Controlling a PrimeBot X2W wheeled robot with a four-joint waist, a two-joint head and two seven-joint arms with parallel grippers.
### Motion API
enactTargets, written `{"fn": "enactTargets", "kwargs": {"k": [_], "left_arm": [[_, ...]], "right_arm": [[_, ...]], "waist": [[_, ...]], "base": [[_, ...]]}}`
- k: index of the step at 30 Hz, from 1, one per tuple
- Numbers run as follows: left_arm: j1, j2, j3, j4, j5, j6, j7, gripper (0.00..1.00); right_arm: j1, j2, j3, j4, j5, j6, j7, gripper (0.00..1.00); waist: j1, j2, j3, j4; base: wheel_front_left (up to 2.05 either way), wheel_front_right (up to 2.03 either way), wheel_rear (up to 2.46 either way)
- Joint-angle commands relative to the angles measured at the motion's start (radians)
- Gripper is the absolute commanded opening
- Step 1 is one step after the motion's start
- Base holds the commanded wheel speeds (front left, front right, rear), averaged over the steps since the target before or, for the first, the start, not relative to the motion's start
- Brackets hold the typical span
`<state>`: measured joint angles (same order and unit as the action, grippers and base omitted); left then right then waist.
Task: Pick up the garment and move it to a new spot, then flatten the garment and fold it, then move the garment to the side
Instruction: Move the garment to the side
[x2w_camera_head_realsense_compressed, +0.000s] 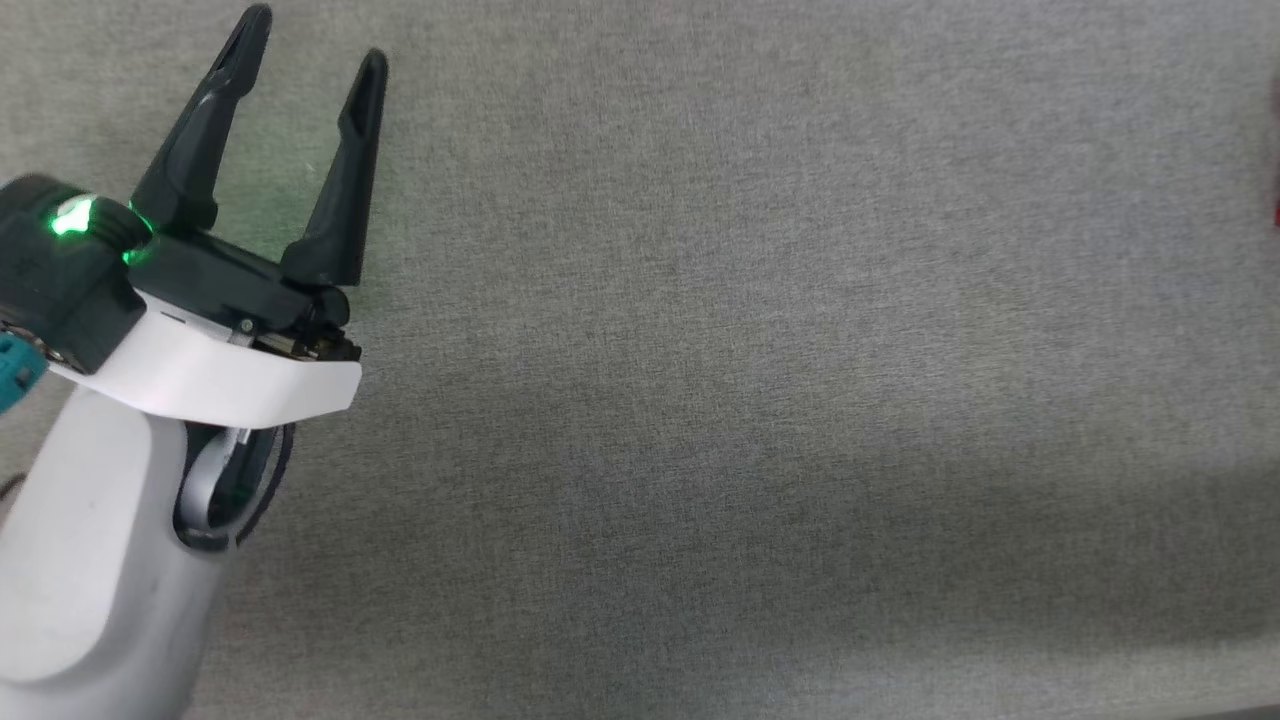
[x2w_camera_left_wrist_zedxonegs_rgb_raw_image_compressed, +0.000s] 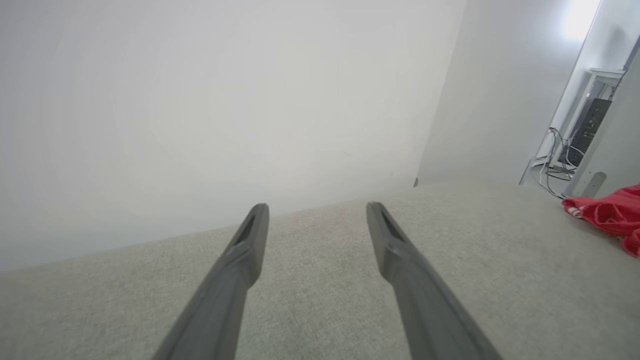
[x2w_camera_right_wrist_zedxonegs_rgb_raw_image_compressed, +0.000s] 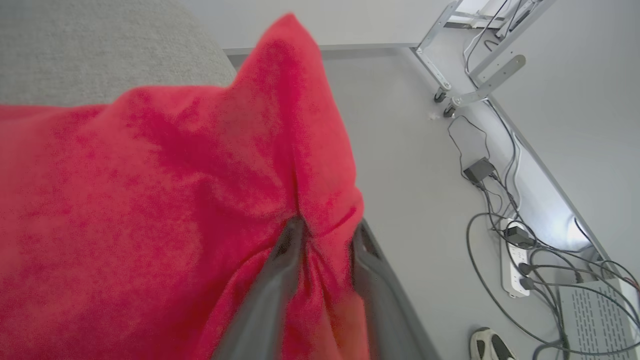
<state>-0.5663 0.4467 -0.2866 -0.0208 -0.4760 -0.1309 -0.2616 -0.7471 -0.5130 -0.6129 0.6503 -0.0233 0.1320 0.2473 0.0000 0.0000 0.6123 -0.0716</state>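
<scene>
A grey woven tabletop (x2w_camera_head_realsense_compressed: 700, 400) spreads under both arms, with pale walls (x2w_camera_left_wrist_zedxonegs_rgb_raw_image_compressed: 200, 100) behind it. The right gripper (x2w_camera_right_wrist_zedxonegs_rgb_raw_image_compressed: 327, 227) is opening around a gathered ridge of the garment (x2w_camera_right_wrist_zedxonegs_rgb_raw_image_compressed: 150, 200). Red cloth is bunched in the narrow gap between its dark fingers and spills over them. The left gripper (x2w_camera_head_realsense_compressed: 313, 40) stands spread wide and empty over the bare left part of the table, well apart from the shirt. The garment lies at the table's right end, close to the edge. The part between the right gripper's fingers is lifted off the surface. It looks soft, light and limp, so from one pinch it will likely sag, trail and twist rather than keep its shape. The woven top may also drag at it. For flattening, a hold at two corners of the hem or at the shoulders, one gripper on each, seems the better choice. The left wrist view gives the shirt's overall state, a crumpled red heap far to the right with a hint of pale trim at its near edge. The right wrist view gives the grip itself up close, but no sleeves, logo or outline. It also looks past the table to the floor (x2w_camera_right_wrist_zedxonegs_rgb_raw_image_compressed: 400, 150), where cables (x2w_camera_right_wrist_zedxonegs_rgb_raw_image_compressed: 500, 210), a power strip (x2w_camera_right_wrist_zedxonegs_rgb_raw_image_compressed: 517, 260) and a shoe (x2w_camera_right_wrist_zedxonegs_rgb_raw_image_compressed: 487, 345) lie.
</scene>
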Motion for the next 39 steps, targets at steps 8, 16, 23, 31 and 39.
{"fn": "enactTargets", "kwargs": {"k": [8,16,23,31,39], "left_arm": [[0.107,-0.059,0.03,0.051,-0.013,0.001,-0.004,1.0],[0.246,-0.12,0.068,0.153,-0.041,0.001,-0.004,1.0],[0.378,-0.177,0.13,0.235,-0.019,0.001,-0.004,1.0],[0.52,-0.197,0.208,0.272,0.018,0.001,-0.004,1.0],[0.607,-0.22,0.266,0.256,0.034,0.001,-0.004,1.0]], "right_arm": [[0.029,-0.001,0.152,0.038,0.008,-0.003,-0.097,1.0],[0.139,0.042,0.501,-0.043,0.163,-0.003,-0.168,1.0],[0.272,0.105,0.687,-0.101,0.262,-0.003,-0.296,1.0],[0.41,0.207,0.713,-0.147,0.327,-0.003,-0.437,1.0],[0.514,0.267,0.701,-0.246,0.353,-0.003,-0.478,1.0]], "waist": [[0.0,0.0,-0.145,0.016],[0.0,0.0,-0.306,0.061],[0.0,0.0,-0.441,0.118],[0.0,0.0,-0.546,0.135],[0.0,0.0,-0.593,0.109]], "base": [[0.0,0.0,0.0],[0.0,0.0,0.0],[0.0,0.0,0.0],[0.0,0.0,0.0],[0.0,0.0,0.0]]}}
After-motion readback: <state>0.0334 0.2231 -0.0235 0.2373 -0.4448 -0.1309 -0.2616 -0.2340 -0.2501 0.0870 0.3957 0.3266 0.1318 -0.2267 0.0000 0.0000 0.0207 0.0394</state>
